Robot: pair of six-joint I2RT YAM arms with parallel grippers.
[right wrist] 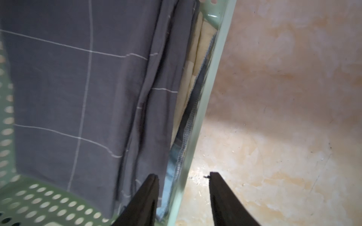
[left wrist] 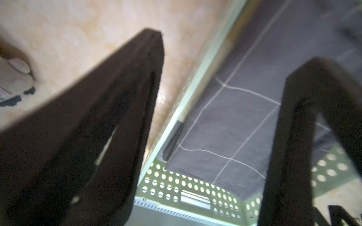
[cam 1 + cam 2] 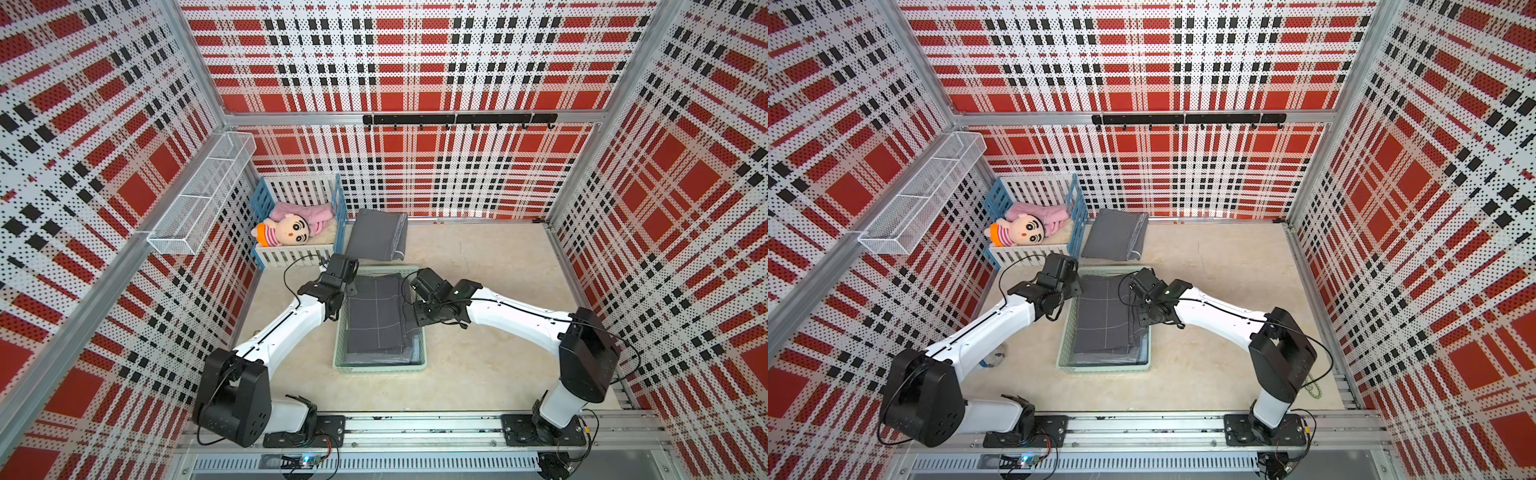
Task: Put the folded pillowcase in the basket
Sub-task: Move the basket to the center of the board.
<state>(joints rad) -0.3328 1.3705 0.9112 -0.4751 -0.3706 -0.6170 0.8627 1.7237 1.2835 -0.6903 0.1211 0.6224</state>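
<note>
Pillowcase in basket, floor mostly covered; left gripper, right gripper released, empty.

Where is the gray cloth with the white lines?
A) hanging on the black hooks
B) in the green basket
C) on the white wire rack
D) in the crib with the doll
B: in both top views the pillowcase lies flat inside the walls of the basket.

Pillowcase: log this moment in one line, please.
pillowcase: folded, lying flat in basket | left jaws: open, empty | right jaws: open, empty | task: placement looks done
</note>
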